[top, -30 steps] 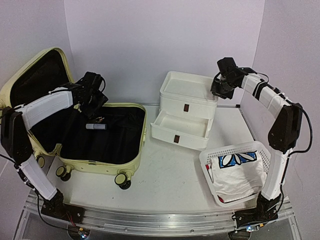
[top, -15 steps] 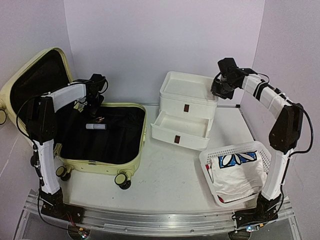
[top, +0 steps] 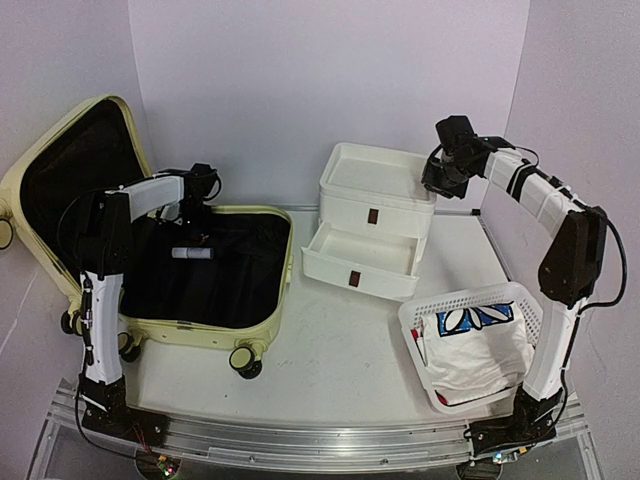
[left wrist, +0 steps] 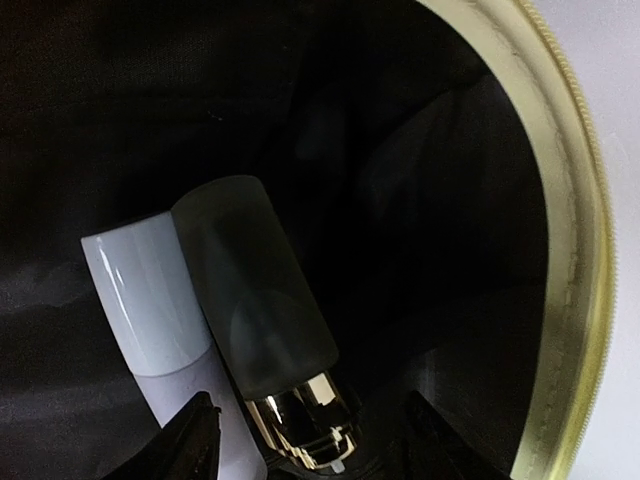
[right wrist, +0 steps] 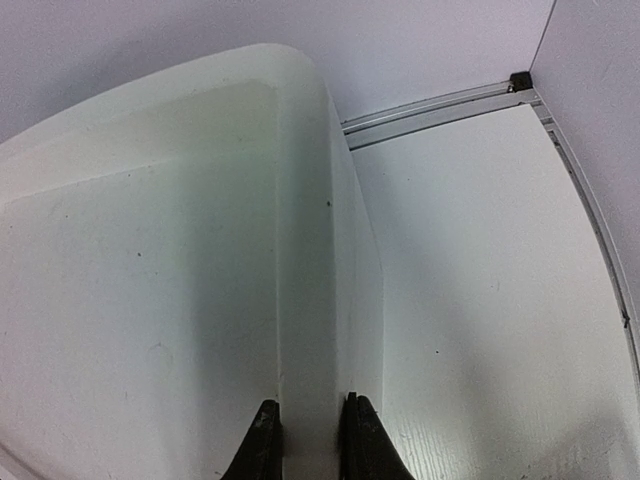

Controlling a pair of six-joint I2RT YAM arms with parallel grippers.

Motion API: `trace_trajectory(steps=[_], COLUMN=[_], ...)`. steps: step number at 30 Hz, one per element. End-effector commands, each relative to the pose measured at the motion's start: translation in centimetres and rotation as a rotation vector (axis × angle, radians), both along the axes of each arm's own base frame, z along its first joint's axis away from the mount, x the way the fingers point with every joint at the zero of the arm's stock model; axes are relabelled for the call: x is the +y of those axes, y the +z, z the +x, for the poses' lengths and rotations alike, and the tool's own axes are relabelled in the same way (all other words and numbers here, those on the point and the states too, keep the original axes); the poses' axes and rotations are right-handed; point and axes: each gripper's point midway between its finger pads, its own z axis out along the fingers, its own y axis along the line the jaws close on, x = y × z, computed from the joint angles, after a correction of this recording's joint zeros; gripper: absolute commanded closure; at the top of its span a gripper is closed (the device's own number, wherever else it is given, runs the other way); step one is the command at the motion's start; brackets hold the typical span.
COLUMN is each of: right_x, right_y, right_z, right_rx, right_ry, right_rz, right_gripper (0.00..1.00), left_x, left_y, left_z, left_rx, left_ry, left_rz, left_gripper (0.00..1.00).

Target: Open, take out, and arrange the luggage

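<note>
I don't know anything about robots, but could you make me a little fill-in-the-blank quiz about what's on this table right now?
1. The luggage lies ___, its black lining showing.
2. The left end effector straddles a frosted bottle that lies beside a tube coloured ___.
3. The right end effector has its jaws on either side of the rim of the white ___.
4. The basket holds a white cloth whose pattern is ___.

Missing words: open; white; drawer box; blue.
</note>
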Motion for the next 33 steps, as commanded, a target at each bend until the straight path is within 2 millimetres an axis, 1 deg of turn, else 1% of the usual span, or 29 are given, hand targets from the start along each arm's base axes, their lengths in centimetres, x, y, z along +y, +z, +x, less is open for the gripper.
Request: trace_trajectory(steps=[1,4,6,10,11,13,16,18,21,23,25,27,28,29,32,33], right_x=[1.3,1.3,1.2,1.2,1.2,1.2,1.3,1.3,1.1,1.1,1.1,1.3,1.4,1.4,1.3,1.3], right_y=[1.9,1.9,2.0,1.9,1.9,2.0,2.3,2.4,2.4,2.4,2.3,2.2,2.2,2.0,1.7,1.8], right_z=[-0.6,-0.6,-0.7,-0.7,-0.7,-0.7,-0.7,-0.7,-0.7,-0.8,-0.8,-0.8,-0.8,-0.8,-1.0,-1.1], right_rx=[-0.026,-0.027,-0.029,-0.027,-0.027,-0.028,-0.032,-0.034,-0.037,-0.036,-0.034,-0.031,-0.029,-0.025,-0.017,-0.018], right_ry=[0.033,0.033,0.033,0.034,0.033,0.032,0.036,0.036,0.032,0.034,0.036,0.042,0.045,0.043,0.035,0.03], right_rz=[0.114,0.114,0.115,0.112,0.113,0.117,0.123,0.121,0.113,0.111,0.113,0.117,0.119,0.119,0.121,0.127], right_gripper=[1.0,1.0,1.0,1.0,1.0,1.0,1.0,1.0,1.0,1.0,1.0,1.0,1.0,1.0,1.0,1.0], left_x=[0.8,1.3,1.5,1.6,1.6,1.6,1.8,1.9,1.7,0.9,-0.8,-3.5,-5.1,-6.6,-12.0,-14.2], left_y=[0.4,-0.3,-0.6,-2.0,-2.0,-1.6,-0.1,1.5,4.7,7.3,10.5,13.3,15.1,16.3,19.1,19.9], left_z=[1.4,2.2,2.4,2.4,2.4,2.4,2.2,2.1,1.6,1.1,0.6,-0.5,-1.7,-2.7,-6.3,-7.4], left_rx=[-0.017,-0.013,-0.008,0.018,0.02,0.013,-0.01,-0.033,-0.083,-0.131,-0.197,-0.265,-0.305,-0.341,-0.458,-0.508], left_ry=[0.038,0.028,0.026,0.03,0.028,0.018,0.007,-0.007,-0.038,-0.079,-0.154,-0.246,-0.291,-0.327,-0.438,-0.485], left_rz=[-0.027,-0.015,-0.008,-0.03,-0.033,-0.022,-0.015,-0.005,-0.014,-0.019,-0.009,0.007,0.005,-0.002,-0.065,-0.098], left_gripper=[0.43,0.45,0.46,0.55,0.58,0.65,0.75,0.79,0.81,0.81,0.81,0.81,0.81,0.81,0.81,0.81])
